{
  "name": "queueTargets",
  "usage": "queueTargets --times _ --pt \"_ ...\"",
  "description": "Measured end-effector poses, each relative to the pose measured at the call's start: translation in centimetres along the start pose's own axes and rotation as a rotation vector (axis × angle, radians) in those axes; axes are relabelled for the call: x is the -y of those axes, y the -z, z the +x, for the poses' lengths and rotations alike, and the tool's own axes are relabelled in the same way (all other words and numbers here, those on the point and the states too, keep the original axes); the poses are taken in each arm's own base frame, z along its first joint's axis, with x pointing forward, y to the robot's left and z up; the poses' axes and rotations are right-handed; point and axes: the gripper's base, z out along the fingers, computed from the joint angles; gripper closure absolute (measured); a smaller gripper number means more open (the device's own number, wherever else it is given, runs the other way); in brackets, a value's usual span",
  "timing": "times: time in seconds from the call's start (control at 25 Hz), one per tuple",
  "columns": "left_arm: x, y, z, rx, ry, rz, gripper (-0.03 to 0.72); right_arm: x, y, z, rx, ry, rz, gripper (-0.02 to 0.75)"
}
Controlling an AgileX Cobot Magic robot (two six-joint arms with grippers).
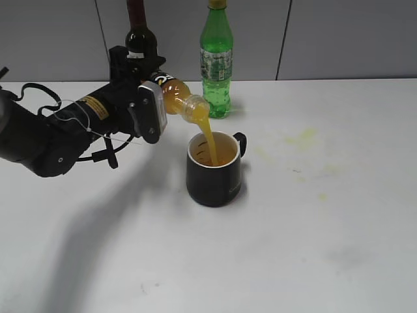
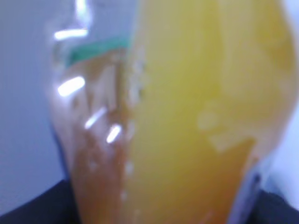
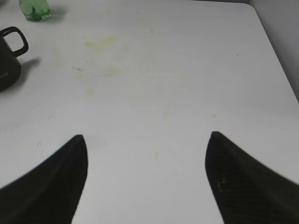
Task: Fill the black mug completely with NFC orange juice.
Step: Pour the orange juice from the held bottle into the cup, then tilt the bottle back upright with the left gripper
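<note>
The left gripper pinches the juice bottle, its long axis tipped down to the right, mouth just above the black mug at mid-surface. The NFC orange juice streams inside, below the rim. The right gripper, jaws spread and empty, waits right of the mug.

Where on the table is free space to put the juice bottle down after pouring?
The white table is bare right of the black mug and in front of it. It is crowded behind the mug, around the green soda bottle and dark wine bottle.
</note>
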Motion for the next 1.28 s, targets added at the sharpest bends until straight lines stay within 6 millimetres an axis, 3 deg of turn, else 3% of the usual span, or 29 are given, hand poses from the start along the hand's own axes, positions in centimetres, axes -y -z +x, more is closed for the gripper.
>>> queueTargets --times 1.28 --pt "-0.28 -0.1 -0.04 0.005 -0.122 -0.02 0.219 0.0 0.0 0.0 0.0 0.0 0.0 0.143"
